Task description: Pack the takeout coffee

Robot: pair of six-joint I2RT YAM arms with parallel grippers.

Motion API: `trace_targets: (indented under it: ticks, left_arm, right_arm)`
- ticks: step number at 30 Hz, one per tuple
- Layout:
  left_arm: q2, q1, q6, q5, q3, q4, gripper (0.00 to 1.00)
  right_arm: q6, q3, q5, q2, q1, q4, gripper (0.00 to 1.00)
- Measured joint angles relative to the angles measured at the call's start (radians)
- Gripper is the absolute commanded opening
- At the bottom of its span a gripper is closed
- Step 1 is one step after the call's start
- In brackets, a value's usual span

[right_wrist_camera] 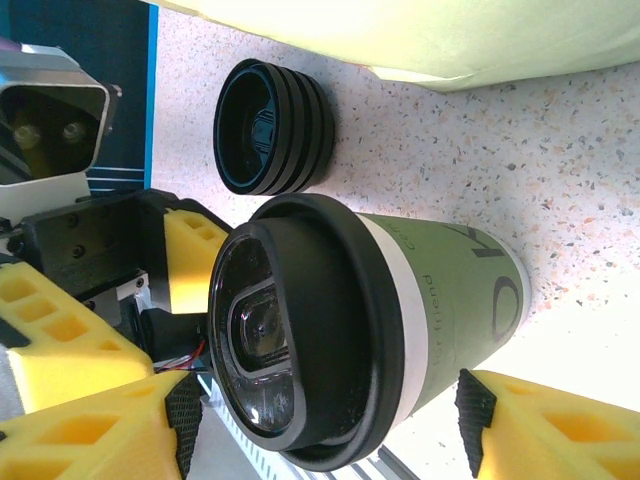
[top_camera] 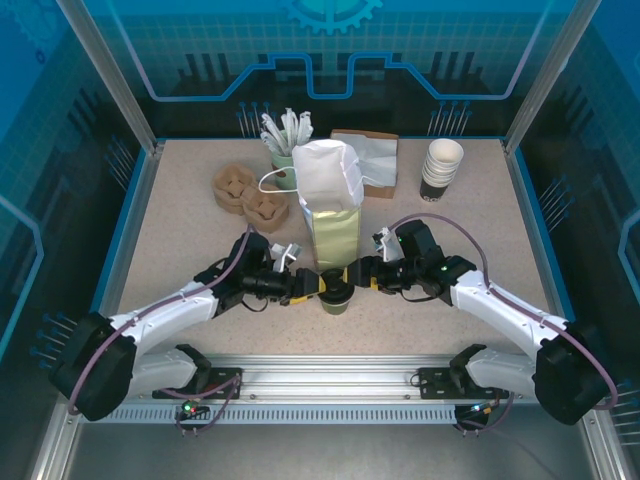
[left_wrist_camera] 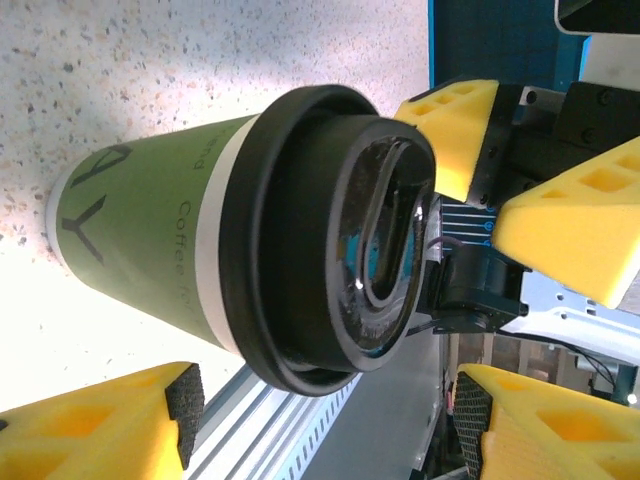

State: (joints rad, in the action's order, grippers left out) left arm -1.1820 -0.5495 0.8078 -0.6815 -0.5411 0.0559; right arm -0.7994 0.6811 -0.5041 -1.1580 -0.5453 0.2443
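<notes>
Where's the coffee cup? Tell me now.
Top view: the cup stands upright at the table's near centre, between the left gripper and right gripper, just in front of the bag.

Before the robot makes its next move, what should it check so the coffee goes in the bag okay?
1. The coffee cup stands upright on the table: ok.
2. The black lid sits on the cup: ok.
3. The left gripper is open beside the cup: ok.
4. The right gripper is open on the other side: ok.
5. A gripper holds the cup: not ok, neither looks closed on it.
6. The bag has its mouth open and ready: cannot tell.
</notes>
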Motion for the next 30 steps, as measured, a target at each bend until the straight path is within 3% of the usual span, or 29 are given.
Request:
trace_targets:
  ticks: [12,18,23,30]
  left_arm:
    - [-0.027,0.000,-0.034,0.066,-0.046,-0.071,0.64]
    - [-0.047,0.000,-0.050,0.068,-0.058,-0.080,0.63]
    - [-0.080,0.000,-0.058,0.068,-0.082,-0.082,0.52]
    - [-0.122,-0.003,-0.089,0.084,-0.111,-0.127,0.51]
  right_arm:
    - [0.019,0.023,0.016,-0.034,-0.016,0.010,0.66]
    - [0.023,0.023,0.035,-0.057,-0.022,0.020,0.59]
    - [0.026,0.022,0.047,-0.066,-0.026,0.026,0.52]
    - [0.030,0.019,0.054,-0.065,-0.037,0.025,0.48]
